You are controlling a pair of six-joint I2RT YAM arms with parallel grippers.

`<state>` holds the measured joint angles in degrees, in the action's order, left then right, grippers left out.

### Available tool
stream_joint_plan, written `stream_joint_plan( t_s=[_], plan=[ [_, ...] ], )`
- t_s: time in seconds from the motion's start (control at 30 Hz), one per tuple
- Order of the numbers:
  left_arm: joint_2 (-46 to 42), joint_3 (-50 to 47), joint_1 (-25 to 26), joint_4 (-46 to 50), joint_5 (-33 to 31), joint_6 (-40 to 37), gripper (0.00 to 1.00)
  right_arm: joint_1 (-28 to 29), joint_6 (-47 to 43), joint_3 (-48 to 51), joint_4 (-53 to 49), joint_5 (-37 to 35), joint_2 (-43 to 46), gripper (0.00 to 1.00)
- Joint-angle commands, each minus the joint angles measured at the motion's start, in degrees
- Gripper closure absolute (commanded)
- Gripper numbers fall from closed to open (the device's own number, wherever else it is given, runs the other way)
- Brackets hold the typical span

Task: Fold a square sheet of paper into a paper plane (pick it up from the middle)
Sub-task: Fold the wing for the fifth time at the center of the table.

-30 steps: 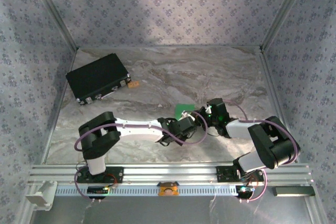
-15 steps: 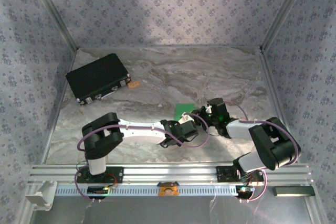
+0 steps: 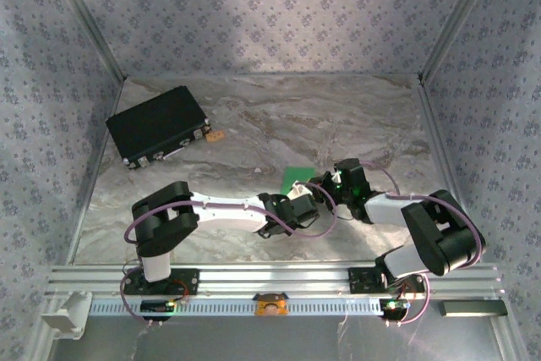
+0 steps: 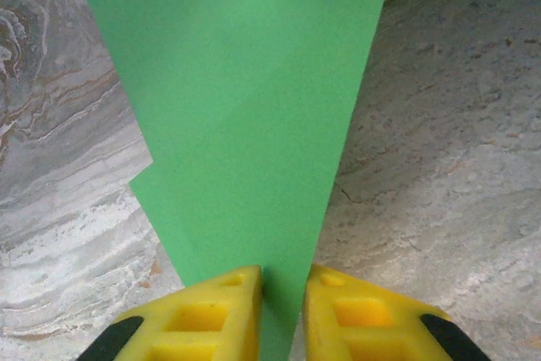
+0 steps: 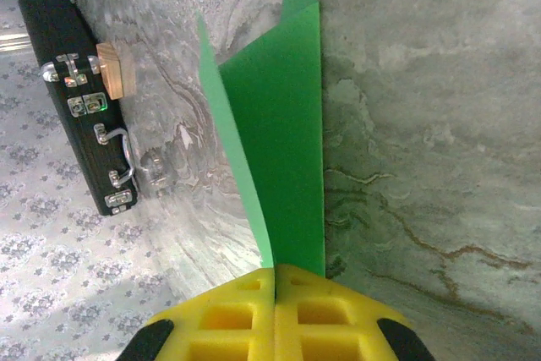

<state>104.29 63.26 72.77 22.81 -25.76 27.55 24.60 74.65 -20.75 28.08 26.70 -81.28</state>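
The green sheet of paper (image 3: 296,176) is folded into a long, pointed paper plane shape and is held off the table's middle. My right gripper (image 5: 275,281) is shut on one end, and the paper (image 5: 283,124) stands away from it as a narrow V. In the left wrist view the paper (image 4: 245,107) tapers down to its tip. That tip lies between the yellow fingers of my left gripper (image 4: 283,293), whose jaws stand a narrow gap apart on either side of it. In the top view the left gripper (image 3: 309,195) and right gripper (image 3: 323,182) meet at the paper.
A black rectangular case (image 3: 158,126) lies at the back left, with a small tan block (image 3: 215,135) beside its right end. Both show in the right wrist view, the case (image 5: 63,99) and the block (image 5: 114,69). Patterned walls close in three sides of the marbled table (image 3: 338,116).
My left arm has reached a little further right, bringing its gripper up to the paper's tip. The right gripper and the paper have hardly moved.
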Motion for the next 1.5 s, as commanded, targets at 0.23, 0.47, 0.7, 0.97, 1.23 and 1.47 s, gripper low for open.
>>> stream_joint_plan(
  t_s=[0.23, 0.47, 0.7, 0.97, 1.23, 1.47],
  plan=[
    [-0.31, -0.4, 0.31, 0.65, -1.67, 1.02, 0.87, 0.32, 0.61, 0.71, -1.26, -0.84, 1.12, 1.0],
    [-0.49, -0.77, 0.2, -0.24, -1.18, 1.26, 0.96, 0.21, -0.85, 0.23, -2.74, -0.8, 2.03, 0.97],
    [-3.94, -5.61, -2.47, -6.78, 5.93, 3.62, 0.99, -2.11, -9.0, -1.21, -17.18, -4.14, 10.57, 0.65],
    [-7.85, -11.7, -7.07, -15.63, 16.51, 5.29, 0.99, -4.69, -13.71, -1.02, -29.49, -9.08, 22.94, 0.48],
    [-8.75, -15.47, -10.88, -23.16, 27.2, 6.41, 1.0, -5.02, -14.05, 0.88, -27.3, -8.91, 25.48, 0.5],
    [-8.63, -19.08, -14.39, -30.47, 35.67, 8.76, 1.0, -3.98, -14.98, 3.25, -22.41, -11.17, 27.88, 0.52]
  ],
)
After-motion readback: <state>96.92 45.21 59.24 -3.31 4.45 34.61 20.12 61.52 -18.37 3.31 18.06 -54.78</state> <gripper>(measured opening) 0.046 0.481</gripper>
